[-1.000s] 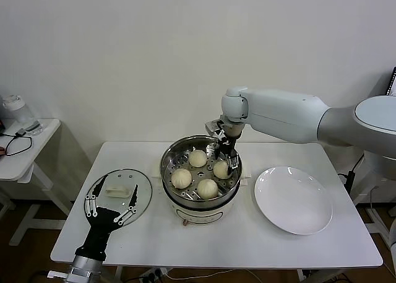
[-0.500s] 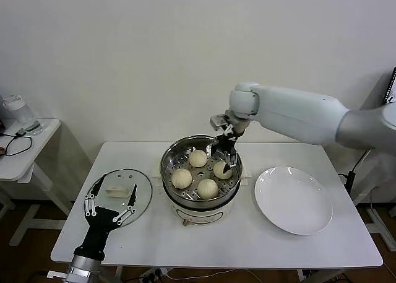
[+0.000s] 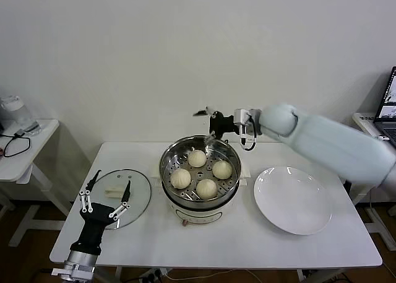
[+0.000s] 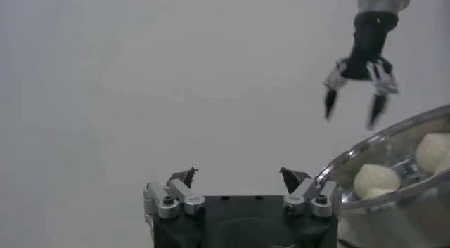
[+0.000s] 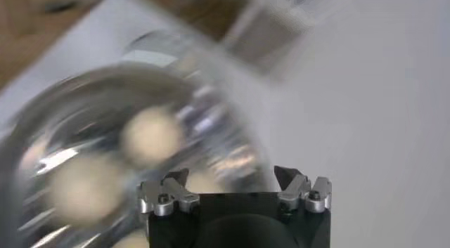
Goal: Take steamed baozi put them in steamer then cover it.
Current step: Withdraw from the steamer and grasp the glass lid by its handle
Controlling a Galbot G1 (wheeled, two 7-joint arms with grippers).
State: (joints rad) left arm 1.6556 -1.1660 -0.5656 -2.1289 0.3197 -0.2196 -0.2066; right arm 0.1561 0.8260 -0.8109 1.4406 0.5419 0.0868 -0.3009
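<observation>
A: Head view first — where's the baozi (image 3: 206,187)?
B: All four sit in the steamer (image 3: 200,171), mid table (image 3: 247,246). Cover (image 3: 121,192) lies flat on the table, left of the pot, off it. White plate (image 3: 294,199) on the right.
A: Grippers?
B: Right gripper (image 3: 205,123) is above the pot's far rim, fingers spread, holding nothing. Left gripper (image 3: 106,195) hangs over the cover's near edge, fingers spread, empty too.
A: Left wrist view?
B: Left gripper (image 4: 238,178) splayed, nothing btwn; steamer (image 4: 394,154) w/ buns beside it, right gripper (image 4: 353,109) farther off, released.
A: Right wrist view?
B: Right gripper (image 5: 231,176) agape over the steamer (image 5: 112,116); baozi (image 5: 150,135) inside, blurred.
</observation>
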